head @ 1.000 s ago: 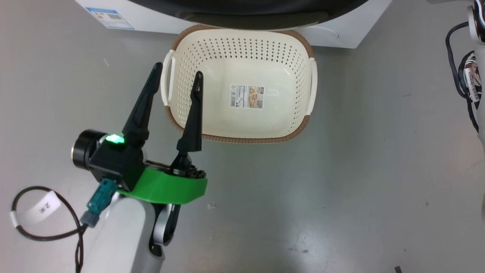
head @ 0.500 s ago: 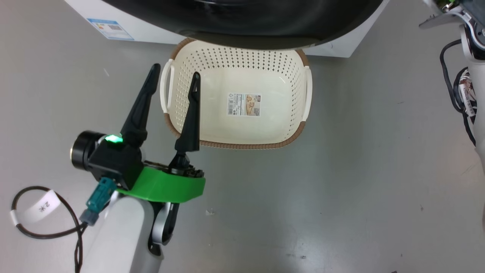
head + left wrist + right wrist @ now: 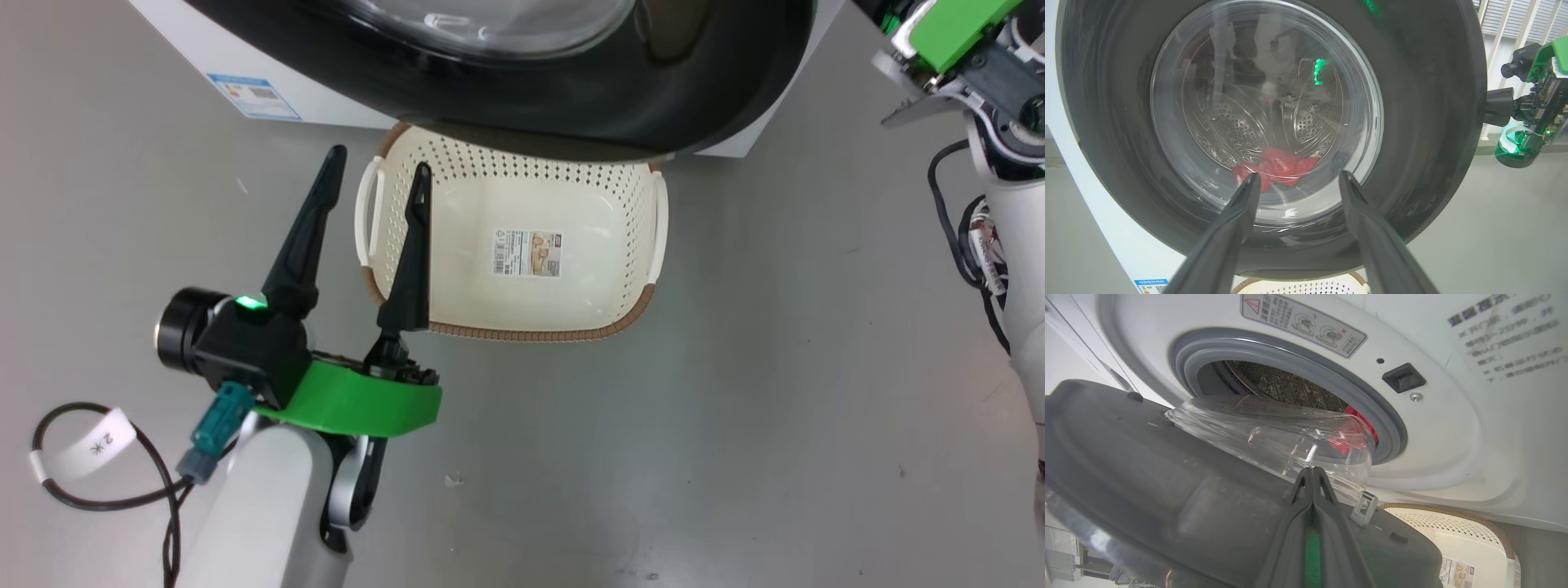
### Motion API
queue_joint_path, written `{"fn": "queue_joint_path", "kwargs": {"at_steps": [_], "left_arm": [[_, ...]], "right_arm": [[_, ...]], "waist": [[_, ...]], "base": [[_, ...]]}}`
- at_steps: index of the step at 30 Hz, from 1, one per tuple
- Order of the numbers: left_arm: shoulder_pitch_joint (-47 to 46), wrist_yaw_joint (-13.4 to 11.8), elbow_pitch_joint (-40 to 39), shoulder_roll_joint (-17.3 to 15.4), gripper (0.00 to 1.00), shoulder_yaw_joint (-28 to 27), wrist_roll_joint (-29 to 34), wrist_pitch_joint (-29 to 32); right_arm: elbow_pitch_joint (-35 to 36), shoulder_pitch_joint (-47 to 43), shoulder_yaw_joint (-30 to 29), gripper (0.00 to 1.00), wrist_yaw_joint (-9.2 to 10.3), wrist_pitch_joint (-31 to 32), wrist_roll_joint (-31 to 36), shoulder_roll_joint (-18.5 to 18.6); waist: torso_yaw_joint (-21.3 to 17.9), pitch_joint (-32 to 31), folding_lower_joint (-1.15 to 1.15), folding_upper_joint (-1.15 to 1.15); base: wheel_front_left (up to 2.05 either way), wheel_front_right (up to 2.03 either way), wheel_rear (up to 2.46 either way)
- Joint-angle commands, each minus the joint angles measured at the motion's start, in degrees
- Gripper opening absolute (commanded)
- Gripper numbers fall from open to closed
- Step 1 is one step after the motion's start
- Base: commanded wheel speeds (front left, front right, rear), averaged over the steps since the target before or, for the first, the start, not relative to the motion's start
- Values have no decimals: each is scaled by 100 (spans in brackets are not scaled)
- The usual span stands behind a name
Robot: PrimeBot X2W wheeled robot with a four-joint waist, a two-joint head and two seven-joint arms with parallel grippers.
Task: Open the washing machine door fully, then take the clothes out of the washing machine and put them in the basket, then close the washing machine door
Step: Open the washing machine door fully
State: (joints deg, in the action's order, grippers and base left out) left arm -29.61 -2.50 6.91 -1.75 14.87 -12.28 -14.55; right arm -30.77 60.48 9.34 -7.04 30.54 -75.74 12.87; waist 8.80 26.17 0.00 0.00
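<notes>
Behind door glass | clothes ahead of L claw | basket underneath

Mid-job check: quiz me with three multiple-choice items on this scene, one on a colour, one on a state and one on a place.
1. What colour is the rim of the basket? A brown, B blue, C black.
2. How is the washing machine door? A latched shut, B swung partly open, C taken off.
3. Where do the clothes lie? A in the basket, B draped over the door, C in the drum.
Key: 1 A, the woven-look rim is brown. 2 B, a gap separates it from the grey ring. 3 C, red fabric shows through the glass.
</notes>
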Motion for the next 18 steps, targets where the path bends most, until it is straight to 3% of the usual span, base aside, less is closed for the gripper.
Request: {"fn": "queue_joint_path", "kwargs": {"at_steps": [1, 18], "left_arm": [[84, 16, -108, -112, 100, -176, -50, -45], [356, -26, -31, -112, 100, -221, -120, -45]], "right_arm": [[225, -128, 124, 0, -45, 82, -68, -174], [467, -924, 210, 0, -45, 388, -354, -166]], "waist": [[7, -75, 0, 0], [105, -636, 0, 0]], "base": [[0, 0, 0], [0, 0, 0]]}}
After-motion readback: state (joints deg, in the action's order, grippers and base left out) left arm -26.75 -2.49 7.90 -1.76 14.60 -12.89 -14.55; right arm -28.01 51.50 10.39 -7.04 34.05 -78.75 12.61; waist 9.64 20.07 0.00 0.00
